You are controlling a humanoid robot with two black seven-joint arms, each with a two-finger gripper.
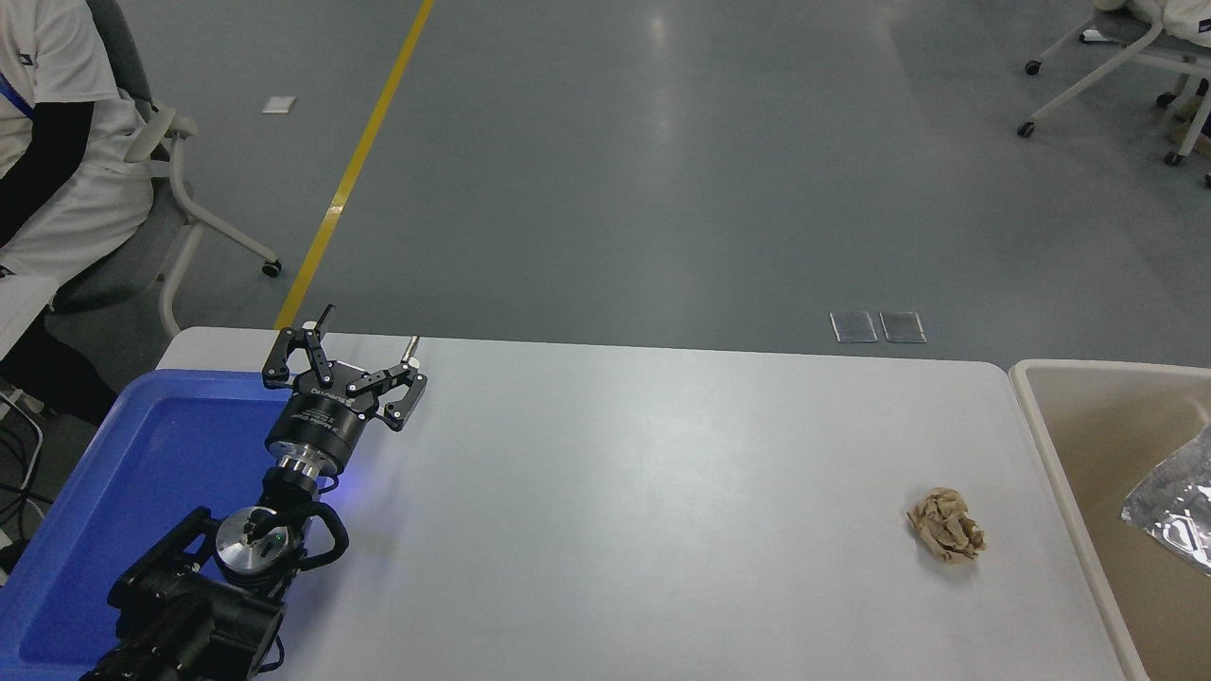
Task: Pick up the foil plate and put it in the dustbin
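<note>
The foil plate (1173, 511), shiny silver and crinkled, lies inside the dustbin (1031, 397) at the right edge of the head view, partly cut off by the picture's edge. The dustbin is beige with a white rounded rim and stands against the table's right end. My right gripper is just letting go of the plate. My left gripper (364, 342) is parked at the lower left over the edge of the blue tray, its fingers spread open and empty. My right arm and gripper are out of view.
A blue plastic tray (142, 473) sits at the table's left end under my left arm. A small crumpled brown paper ball (946, 537) lies on the white table near the dustbin. A person sits on a chair at the far left (57, 161).
</note>
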